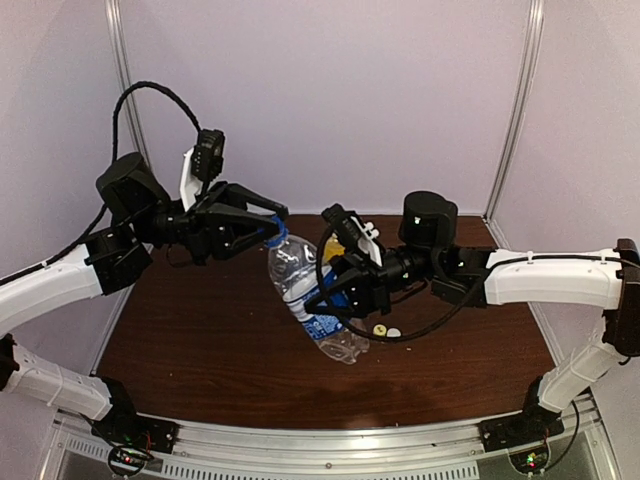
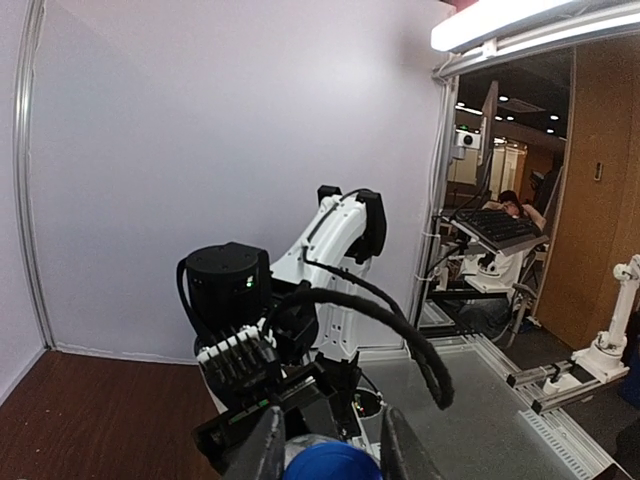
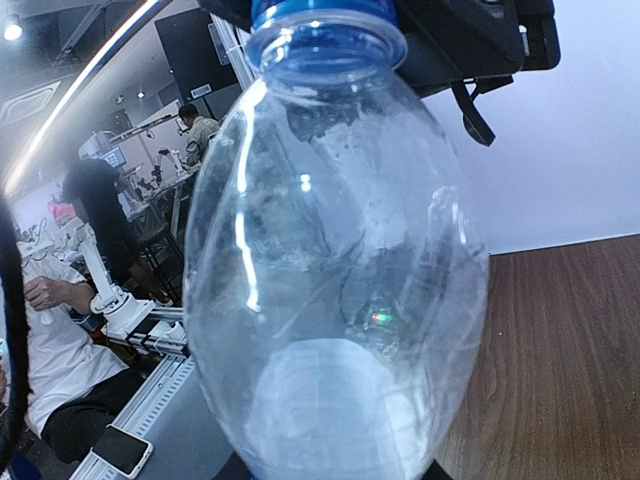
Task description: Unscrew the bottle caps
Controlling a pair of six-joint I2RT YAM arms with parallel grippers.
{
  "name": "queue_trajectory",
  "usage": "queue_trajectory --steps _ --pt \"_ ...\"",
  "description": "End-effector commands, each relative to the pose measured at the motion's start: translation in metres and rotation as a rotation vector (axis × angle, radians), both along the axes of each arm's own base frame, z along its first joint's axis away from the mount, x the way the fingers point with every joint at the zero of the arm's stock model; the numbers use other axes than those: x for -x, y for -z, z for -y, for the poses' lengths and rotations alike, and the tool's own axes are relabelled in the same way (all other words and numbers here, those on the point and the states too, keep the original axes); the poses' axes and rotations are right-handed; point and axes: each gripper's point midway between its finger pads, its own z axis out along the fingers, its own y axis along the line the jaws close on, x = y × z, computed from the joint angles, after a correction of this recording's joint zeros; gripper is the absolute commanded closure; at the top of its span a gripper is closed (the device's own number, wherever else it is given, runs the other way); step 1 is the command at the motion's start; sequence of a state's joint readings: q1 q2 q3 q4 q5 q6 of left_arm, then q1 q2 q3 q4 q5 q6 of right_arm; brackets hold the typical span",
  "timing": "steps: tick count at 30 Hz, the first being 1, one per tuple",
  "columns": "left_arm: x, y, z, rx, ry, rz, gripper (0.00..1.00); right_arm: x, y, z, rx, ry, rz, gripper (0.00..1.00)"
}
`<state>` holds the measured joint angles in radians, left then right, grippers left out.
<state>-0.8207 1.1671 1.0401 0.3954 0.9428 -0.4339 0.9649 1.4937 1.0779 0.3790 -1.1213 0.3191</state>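
A tall clear bottle point(image 1: 300, 268) with a blue label hangs tilted above the table, held between both arms. My left gripper point(image 1: 272, 233) is shut on its blue cap point(image 1: 277, 238). In the left wrist view the cap point(image 2: 330, 463) sits between the two dark fingers point(image 2: 268, 442). My right gripper point(image 1: 336, 296) is shut around the bottle's labelled lower body. The bottle point(image 3: 340, 280) fills the right wrist view and hides those fingers, with the blue cap point(image 3: 320, 12) at the top. A yellow cap point(image 1: 379, 329) and a white cap point(image 1: 394, 333) lie loose on the table.
The brown table point(image 1: 200, 330) is walled by white panels at the back and sides. Something yellow-orange point(image 1: 335, 247) shows partly behind the right wrist. The right arm's black cable point(image 1: 430, 322) loops low over the table near the loose caps.
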Motion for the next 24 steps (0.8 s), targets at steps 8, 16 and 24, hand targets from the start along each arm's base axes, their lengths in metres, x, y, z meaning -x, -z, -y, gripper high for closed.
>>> queue_trajectory --steps 8,16,24 --pt "-0.068 0.007 -0.013 -0.067 -0.449 -0.149 0.95 -0.071 -0.005 0.003 0.093 0.472 0.11 0.71" --pt "-0.105 0.022 -0.033 -0.095 -0.69 -0.326 0.92 -0.103 -0.001 0.01 0.121 0.671 0.138 0.71" --pt "-0.098 0.02 -0.025 -0.093 -0.63 -0.283 0.74 -0.088 -0.002 0.004 0.086 0.578 0.141 0.72"
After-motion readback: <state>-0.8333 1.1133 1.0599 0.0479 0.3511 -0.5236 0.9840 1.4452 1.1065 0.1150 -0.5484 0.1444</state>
